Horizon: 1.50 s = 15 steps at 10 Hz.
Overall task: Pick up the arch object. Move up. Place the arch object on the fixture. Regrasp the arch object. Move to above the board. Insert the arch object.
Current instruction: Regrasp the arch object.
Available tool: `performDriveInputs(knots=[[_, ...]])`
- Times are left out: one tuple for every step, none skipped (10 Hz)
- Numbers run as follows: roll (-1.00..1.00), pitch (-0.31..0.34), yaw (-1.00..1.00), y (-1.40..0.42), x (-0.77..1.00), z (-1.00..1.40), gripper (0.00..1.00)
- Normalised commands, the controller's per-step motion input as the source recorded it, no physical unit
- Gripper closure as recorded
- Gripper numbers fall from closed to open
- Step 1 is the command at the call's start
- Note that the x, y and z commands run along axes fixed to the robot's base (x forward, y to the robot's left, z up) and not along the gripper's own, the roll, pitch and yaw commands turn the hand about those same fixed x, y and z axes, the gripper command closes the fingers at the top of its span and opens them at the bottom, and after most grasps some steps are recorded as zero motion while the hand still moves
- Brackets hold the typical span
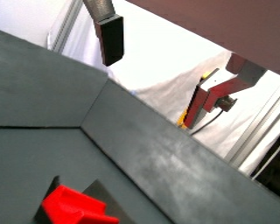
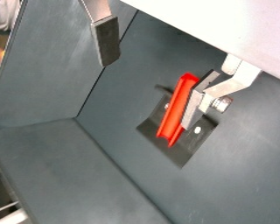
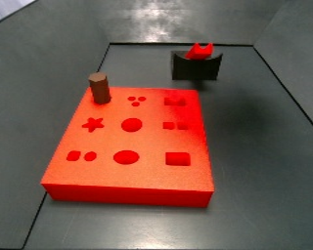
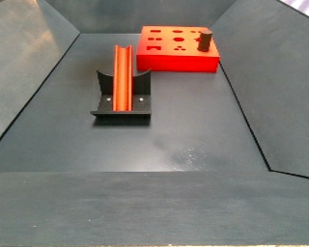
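The arch object, a long bright red bar, lies along the notch of the dark fixture in both side views. The fixture stands on the grey floor apart from the board. My gripper shows only in the wrist views. It is open and empty, raised off the floor, with the bar and fixture below it. One finger is clear of the bar; the other overlaps the bar's end in a wrist view.
A short brown cylinder peg stands upright in the board's corner. Sloped grey bin walls surround the floor. White cloth lies beyond the wall.
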Motion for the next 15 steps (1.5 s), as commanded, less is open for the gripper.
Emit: performDriveInputs(knots=[[0.33, 0.125, 0.20, -0.04, 0.10, 0.00, 0.00], [0.23, 0.089, 0.21, -0.03, 0.09, 0.00, 0.00], [0.19, 0.049, 0.21, -0.04, 0.08, 0.00, 0.00], [0.11, -0.017, 0.19, 0.05, 0.03, -1.00, 0.00], [0.10, -0.031, 0.17, 0.05, 0.03, -1.00, 0.00], [0.09, -0.070, 0.14, 0.04, 0.04, -1.00, 0.00], [0.07, -0.098, 0.11, 0.04, 0.05, -1.00, 0.00], [0.06, -0.120, 0.07, 0.04, 0.06, -1.00, 0.00], [0.05, -0.122, 0.04, 0.04, 0.06, -1.00, 0.00], [0.05, -0.127, 0.02, 0.04, 0.07, -1.00, 0.00], [0.05, -0.116, -0.02, 0.03, 0.07, -1.00, 0.00], [0.05, -0.106, -0.04, 0.03, 0.07, -1.00, 0.00], [0.05, -0.084, -0.05, 0.03, 0.07, -0.99, 0.00], [0.05, -0.074, -0.05, 0.02, 0.07, -0.88, 0.00], [0.05, -0.040, -0.06, 0.01, 0.06, -0.59, 0.00]])
